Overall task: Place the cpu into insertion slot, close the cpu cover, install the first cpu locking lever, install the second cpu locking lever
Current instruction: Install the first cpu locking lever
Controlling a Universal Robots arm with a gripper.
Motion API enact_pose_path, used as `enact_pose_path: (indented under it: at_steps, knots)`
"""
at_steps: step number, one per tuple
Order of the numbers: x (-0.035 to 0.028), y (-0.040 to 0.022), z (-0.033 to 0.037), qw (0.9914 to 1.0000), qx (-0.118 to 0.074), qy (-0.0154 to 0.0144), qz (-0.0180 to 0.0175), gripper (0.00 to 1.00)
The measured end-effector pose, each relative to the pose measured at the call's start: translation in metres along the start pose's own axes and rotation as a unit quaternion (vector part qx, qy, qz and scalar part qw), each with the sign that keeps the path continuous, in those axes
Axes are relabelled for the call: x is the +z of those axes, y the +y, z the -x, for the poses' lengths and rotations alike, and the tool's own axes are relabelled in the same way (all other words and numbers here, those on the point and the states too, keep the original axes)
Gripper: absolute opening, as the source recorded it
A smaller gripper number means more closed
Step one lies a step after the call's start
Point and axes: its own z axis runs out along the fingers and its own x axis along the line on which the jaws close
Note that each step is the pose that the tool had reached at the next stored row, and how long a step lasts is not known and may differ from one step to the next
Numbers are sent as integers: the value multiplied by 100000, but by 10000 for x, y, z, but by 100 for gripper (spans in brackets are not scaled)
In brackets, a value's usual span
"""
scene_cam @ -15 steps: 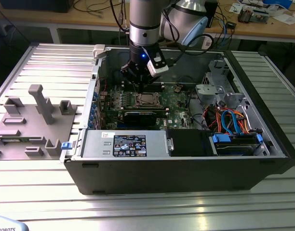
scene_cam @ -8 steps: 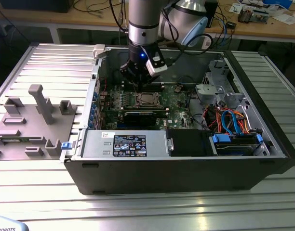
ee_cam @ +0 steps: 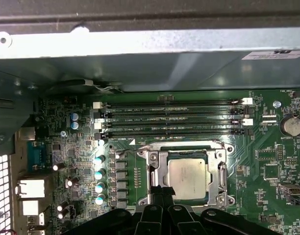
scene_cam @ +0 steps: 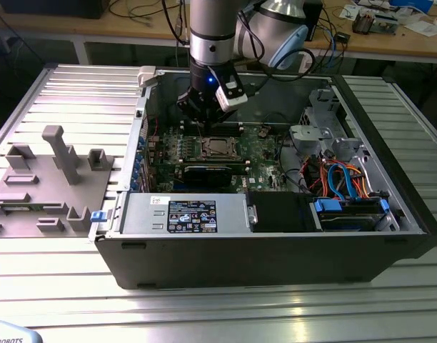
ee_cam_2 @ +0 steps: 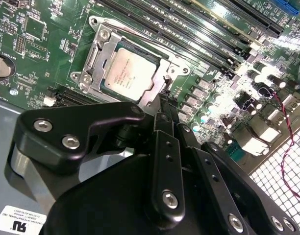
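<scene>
gripper (scene_cam: 204, 114) low over cpu cover (ee_cam: 187, 178), open board around it; memory slots (ee_cam: 172, 117) just beside, chassis wall (ee_cam: 150, 44) beyond them (drive cage (scene_cam: 320, 132) well apart).

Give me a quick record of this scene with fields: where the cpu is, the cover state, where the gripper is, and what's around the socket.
cpu: seated in the socket, tan-silver top showing in both wrist views
cpu cover: silvery frame lying flat around the chip
gripper: jaws together, empty, tips at the socket's edge beside the cover
memory slots: row of long slots beside the socket
motherboard: green, inside the open computer case
coin battery: on the board
</scene>
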Motion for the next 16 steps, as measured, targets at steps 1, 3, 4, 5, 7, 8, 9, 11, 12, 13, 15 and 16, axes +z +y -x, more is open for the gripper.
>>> enact_pose_path:
  at_steps: [1, 3, 4, 5, 7, 8, 9, 11, 12, 13, 15, 16]
  knots:
    - [-1, 1, 0, 100000, 1, 0, 2, 11]
    - [-4, 3, -1, 100000, 1, 1, 0, 11]
    - [-6, 5, -1, 100000, 1, 8, -8, 11]
    - [-7, 6, -1, 100000, 2, 7, -9, 11]
    - [-9, 10, -1, 100000, 0, 1, 0, 11]
    - [-10, 11, -1, 100000, 0, 1, -1, 11]
    - [-11, 14, -2, 100000, 4, 1, -1, 11]
    - [-15, 22, -2, 100000, -3, 2, 0, 11]
    - [-17, 25, -2, 100000, -5, 4, -3, 11]
    - [-20, 29, -2, 100000, -3, 4, -5, 11]
    - [-23, 32, -2, 100000, 0, 3, 0, 11]
    - [-26, 36, -2, 100000, 1, 2, -2, 11]
